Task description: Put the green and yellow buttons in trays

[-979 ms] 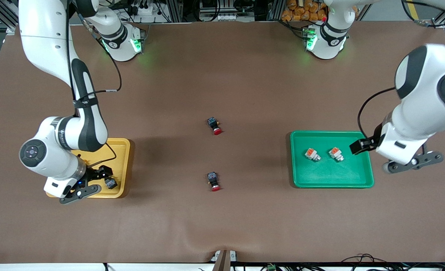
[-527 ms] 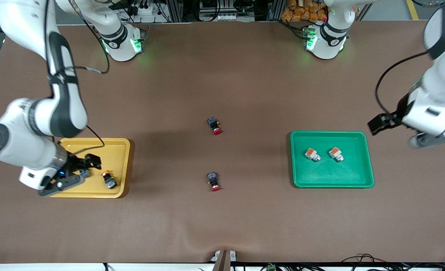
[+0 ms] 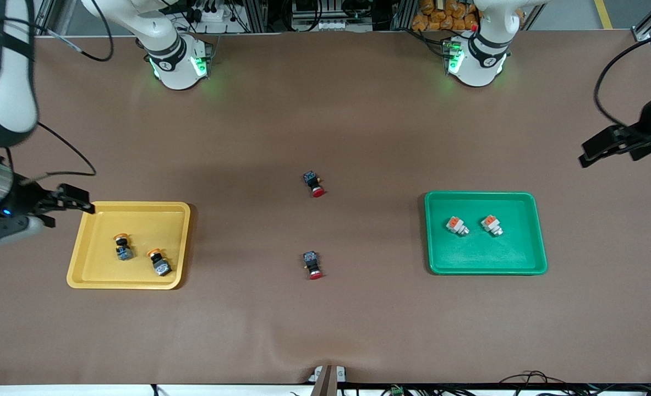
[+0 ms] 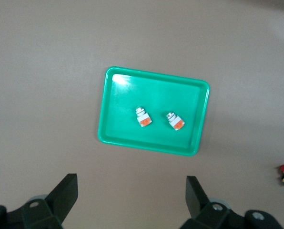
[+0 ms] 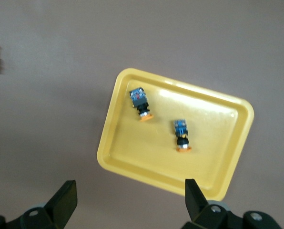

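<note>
front view: two yellow buttons (image 3: 141,254), two green buttons (image 3: 474,225), two red switches (image 3: 314,224).

buttons (image 3: 123,247) in trays (image 3: 179,242), switches (image 3: 314,183) between

Front camera looks down on the whole table (image 3: 325,330); each wrist camera looks down from high over one tray, shared with front.

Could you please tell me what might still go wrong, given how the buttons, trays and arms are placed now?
Two red-capped black switches lie mid-table and could be sorted by mistake. The yellow-capped black buttons in the shallow yellow plastic tray lie on their sides and might roll. The open right gripper hangs high above the table, clear of that tray.
</note>
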Available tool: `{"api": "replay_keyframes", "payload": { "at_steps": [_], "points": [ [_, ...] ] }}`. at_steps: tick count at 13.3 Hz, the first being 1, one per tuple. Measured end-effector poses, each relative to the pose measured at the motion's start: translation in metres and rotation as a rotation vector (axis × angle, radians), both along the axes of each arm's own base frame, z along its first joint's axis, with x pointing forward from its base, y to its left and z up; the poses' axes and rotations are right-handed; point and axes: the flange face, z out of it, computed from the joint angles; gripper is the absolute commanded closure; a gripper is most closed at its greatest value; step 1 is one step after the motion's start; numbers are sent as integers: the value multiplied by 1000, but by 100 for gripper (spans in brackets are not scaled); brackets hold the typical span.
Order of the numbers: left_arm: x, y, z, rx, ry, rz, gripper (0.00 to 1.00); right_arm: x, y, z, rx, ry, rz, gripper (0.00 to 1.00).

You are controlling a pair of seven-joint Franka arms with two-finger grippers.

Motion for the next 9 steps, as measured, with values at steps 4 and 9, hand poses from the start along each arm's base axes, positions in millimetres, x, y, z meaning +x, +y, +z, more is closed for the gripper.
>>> {"api": "replay_keyframes", "payload": {
  "at_steps": [4, 9],
  "points": [
    [-20, -9, -9, 14, 43, -24, 0, -32, 13, 45, -40, 44, -148, 0],
    [-43, -3, -8, 20, 50, -12, 0, -75, -10, 85, -31, 14, -218, 0]
  ]
}}
